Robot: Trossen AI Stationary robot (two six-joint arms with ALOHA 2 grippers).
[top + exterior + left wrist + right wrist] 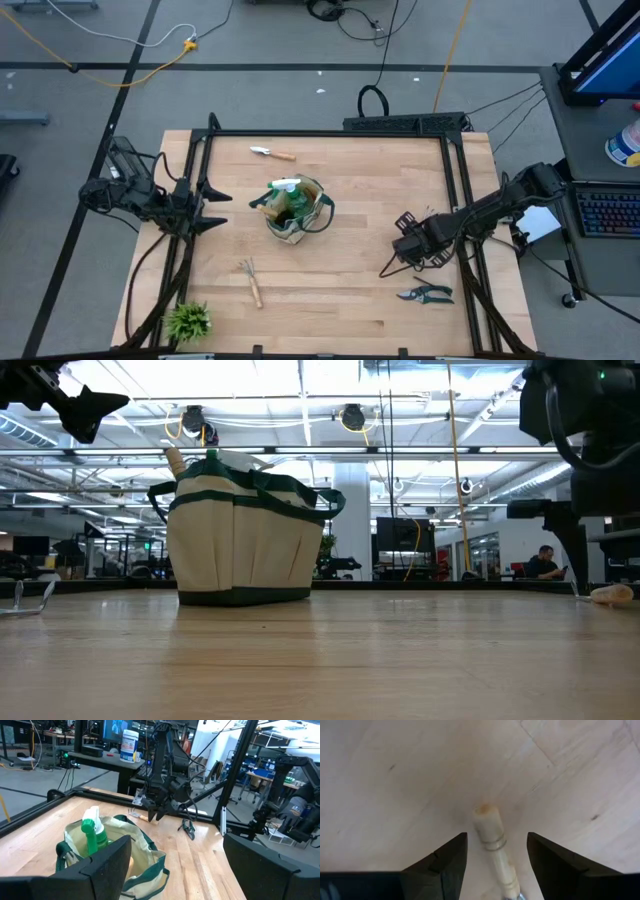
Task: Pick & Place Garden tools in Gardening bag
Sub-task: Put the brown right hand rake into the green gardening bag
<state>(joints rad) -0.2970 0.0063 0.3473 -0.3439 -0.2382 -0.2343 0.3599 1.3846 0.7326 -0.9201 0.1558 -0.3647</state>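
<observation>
The beige gardening bag (296, 210) with green trim stands at the table's middle. A green spray bottle (95, 834) sticks up out of its mouth. A wooden-handled tool (492, 845) lies on the table under my right gripper (412, 250). The gripper is open and points down, with one finger on each side of the handle and a gap on both sides. Dark pruning shears (425, 294) lie near it, toward the near edge. A trowel (272, 153) lies at the far side and a pronged rake (250, 280) at the near left. My left gripper (210, 208) is open and empty, left of the bag.
A small leafy plant (188, 320) stands at the near left corner. The black frame rails (330, 133) run round the table. There is bare wood between the bag and my right gripper.
</observation>
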